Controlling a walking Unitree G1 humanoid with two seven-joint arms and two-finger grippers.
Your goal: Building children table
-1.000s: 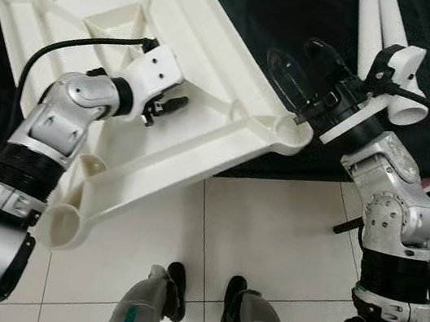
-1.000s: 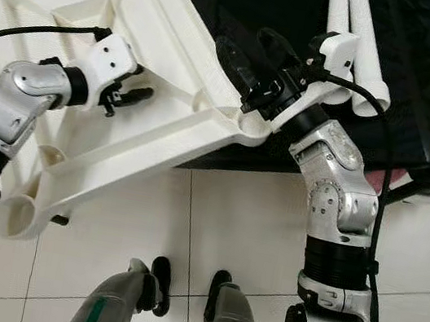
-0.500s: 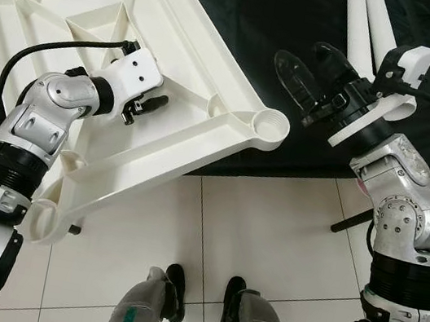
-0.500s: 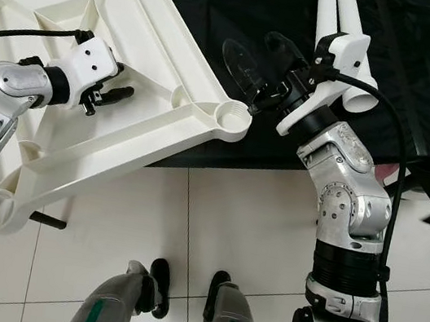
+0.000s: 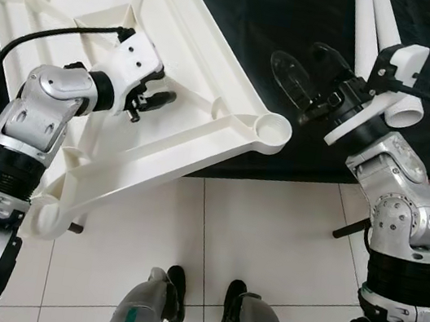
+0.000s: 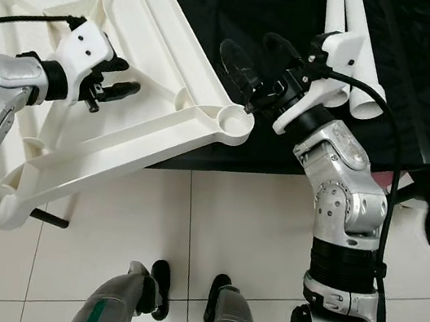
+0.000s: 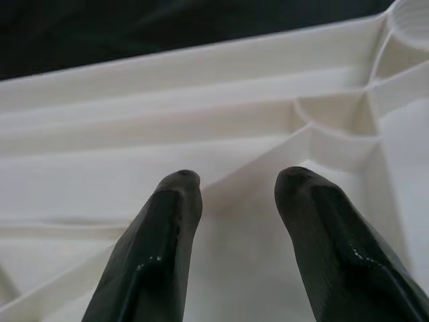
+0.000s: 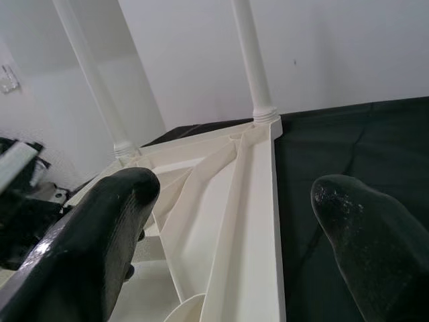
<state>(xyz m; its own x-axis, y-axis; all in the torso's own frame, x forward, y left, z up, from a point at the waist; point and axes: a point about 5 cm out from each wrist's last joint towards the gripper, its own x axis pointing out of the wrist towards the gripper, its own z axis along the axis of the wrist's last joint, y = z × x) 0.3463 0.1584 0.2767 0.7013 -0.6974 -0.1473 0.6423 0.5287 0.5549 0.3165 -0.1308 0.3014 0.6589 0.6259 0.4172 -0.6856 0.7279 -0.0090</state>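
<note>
1. One white plastic tabletop (image 5: pixel 173 63) lies upside down, ribs up, partly on a black cloth (image 5: pixel 247 18) and partly jutting out over the tiled floor (image 5: pixel 268 236).
2. Two of its round corner sockets face the robot: one (image 5: pixel 273 125) near the cloth's edge, one (image 5: pixel 47 218) over the floor.
3. In the right wrist view two white legs (image 8: pixel 249 60) stand upright in the tabletop's far corners.
4. At least two loose white legs (image 5: pixel 382 49) lie side by side on the cloth, near the right arm.
5. The left end effector (image 5: pixel 150 97) hovers over the ribbed underside, its two fingers (image 7: pixel 161 241) slightly apart, gripping nothing.
6. The right end effector (image 5: pixel 300 72) hangs above the cloth just beyond the near socket, fingers spread wide and empty.
7. The robot's two feet (image 5: pixel 201 295) stand on the tiles.
</note>
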